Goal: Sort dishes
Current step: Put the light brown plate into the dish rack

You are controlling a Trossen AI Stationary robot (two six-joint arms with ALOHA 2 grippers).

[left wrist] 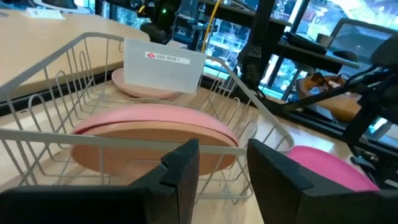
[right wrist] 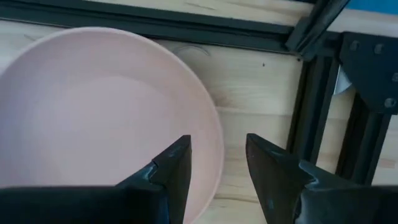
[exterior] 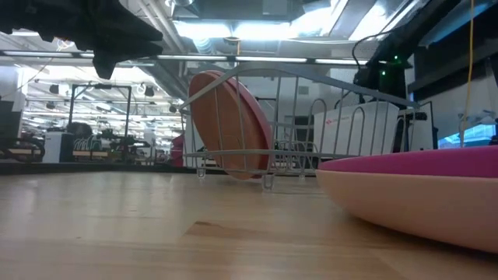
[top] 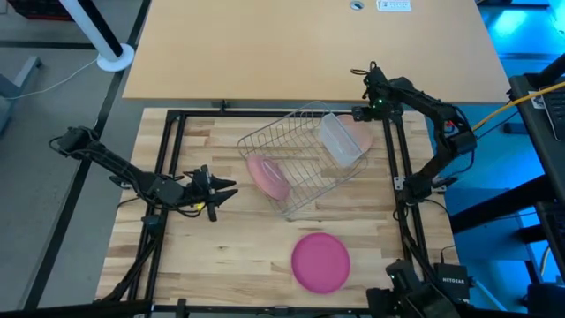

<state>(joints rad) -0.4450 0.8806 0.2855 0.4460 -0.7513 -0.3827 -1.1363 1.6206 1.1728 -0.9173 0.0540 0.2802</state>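
Dishes we log: tan-brown round plastic plate (top: 267, 176) upright in silver wire rack (top: 305, 132), pale peach plate (top: 356, 134) far right beside it, magenta-pink plate (top: 320, 261) near; left gripper (top: 224, 189), right gripper (top: 360, 91) both spread, empty.

The work table (top: 221, 256) is pale butcher-block wood edged with a black metal frame (top: 168, 159). At its 12 o'clock side stands a second, lighter tabletop (top: 309, 44). Grey floor (top: 35, 115) lies toward 9 o'clock, with a white round stand base (top: 115, 60) at 10 o'clock. Blue light (top: 530, 40) falls at 2 o'clock. Bright ceiling lights (exterior: 210, 31) run overhead.
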